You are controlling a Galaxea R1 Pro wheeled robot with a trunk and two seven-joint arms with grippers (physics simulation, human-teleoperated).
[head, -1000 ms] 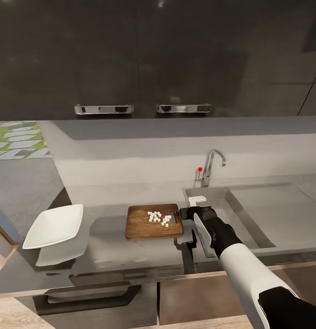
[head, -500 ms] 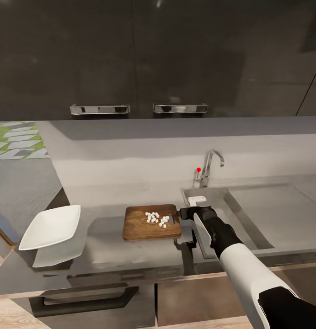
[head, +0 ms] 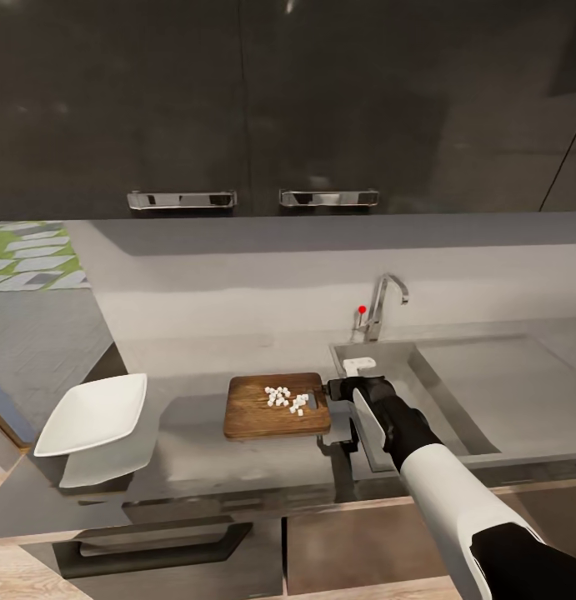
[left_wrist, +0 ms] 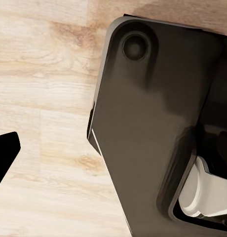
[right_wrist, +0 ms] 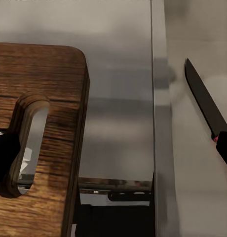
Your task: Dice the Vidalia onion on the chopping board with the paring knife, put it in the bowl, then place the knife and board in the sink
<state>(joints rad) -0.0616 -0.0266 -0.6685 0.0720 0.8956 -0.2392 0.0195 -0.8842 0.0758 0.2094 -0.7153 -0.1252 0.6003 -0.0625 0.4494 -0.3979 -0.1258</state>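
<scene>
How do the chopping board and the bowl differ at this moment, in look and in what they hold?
The chopping board is flat brown streaky wood with a handle slot; the bowl is a white squarish dish with a flared rim. The chopping board carries the diced onion; the bowl looks empty. The right gripper is at the chopping board's slot end, near the sink; the bowl sits far off, with no gripper by it. Both rest on the countertop.

— Item: table [head: 196, 467], grey, glossy. Contents?
— Chopping board [head: 262, 412], centre, bearing diced onion [head: 286, 398]. White bowl [head: 92, 414], far left end, well apart. Sink [head: 454, 392] set in at right.
</scene>
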